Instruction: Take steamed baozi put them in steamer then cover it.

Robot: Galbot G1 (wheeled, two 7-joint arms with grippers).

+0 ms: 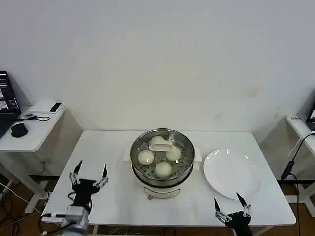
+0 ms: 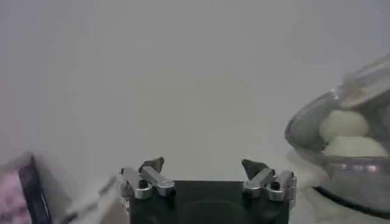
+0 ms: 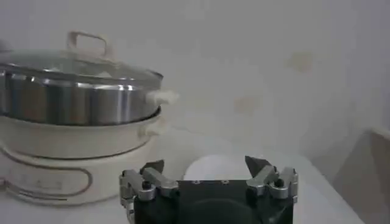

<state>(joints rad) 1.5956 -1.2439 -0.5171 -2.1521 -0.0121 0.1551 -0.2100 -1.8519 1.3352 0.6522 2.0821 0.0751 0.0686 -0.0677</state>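
At the front-left corner of the white table, the left gripper is being held with its fingers spread wide and empty; at the front-right corner, the right gripper is likewise being carried wide open with nothing between its fingers, just in front of the bare white plate. At the middle of the table, the steamer is being kept on its white base, and four steamed baozi are lying on its perforated tray under the clear glass lid, whose white handle is sitting across the centre. Judged from this, the task is looking finished, so the step in hand is being taken as a retreat. It is best being done by keeping both grippers raised and outward, away from the lid handle and the small side handles. Open room is being left along the front edge and the left side; the plate is crowding the right side.
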